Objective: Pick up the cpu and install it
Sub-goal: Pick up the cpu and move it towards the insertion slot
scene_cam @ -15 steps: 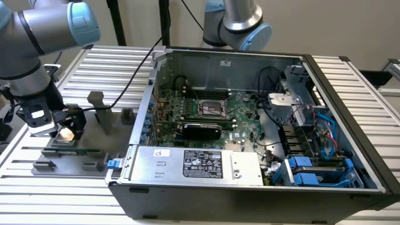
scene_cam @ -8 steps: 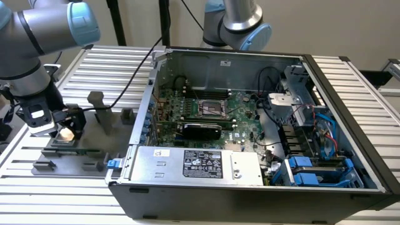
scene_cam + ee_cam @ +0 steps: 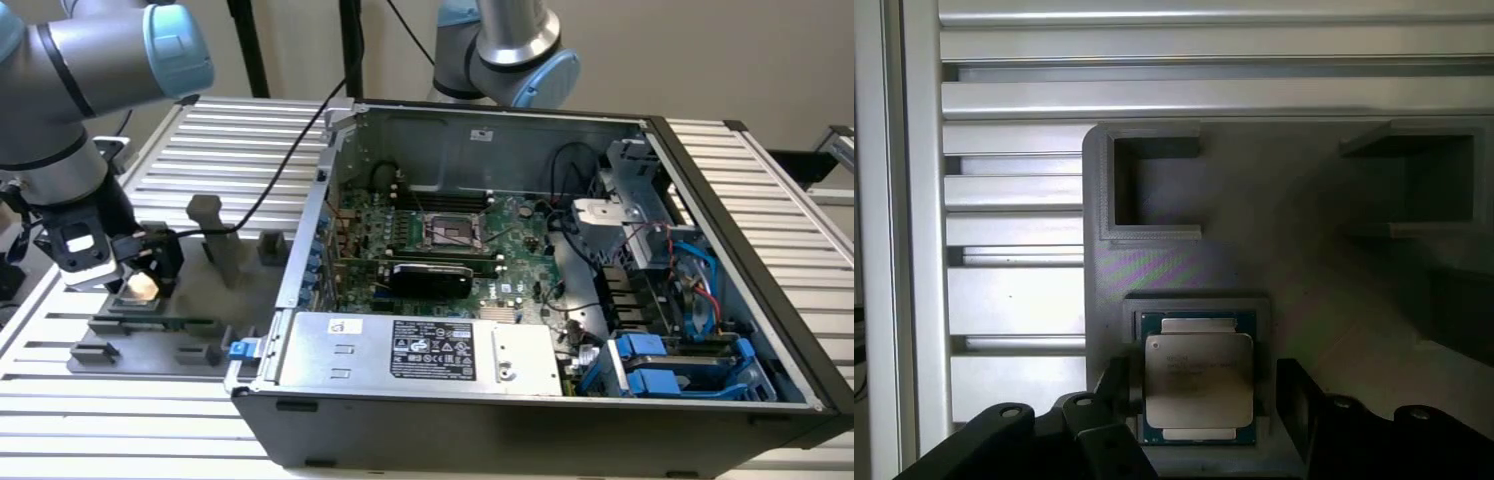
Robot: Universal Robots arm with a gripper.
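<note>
Gripper (image 3: 140, 280) hovered low over a grey fixture (image 3: 1254, 250) on the slatted table (image 3: 240, 120), to the exterior view's left of an open computer case (image 3: 534, 420). We saw its fingers (image 3: 1294, 400) standing apart, one on each side of the cpu (image 3: 1199, 375), not clamped on it. The cpu lay flat, metal lid up, in a shallow square recess of the fixture, well apart from the socket (image 3: 450, 232) inside the case. We judged it light, thin and stiff, with a smooth lid that could slip and a delicate underside, so best taken by two opposite edges, squarely and gently.
</note>
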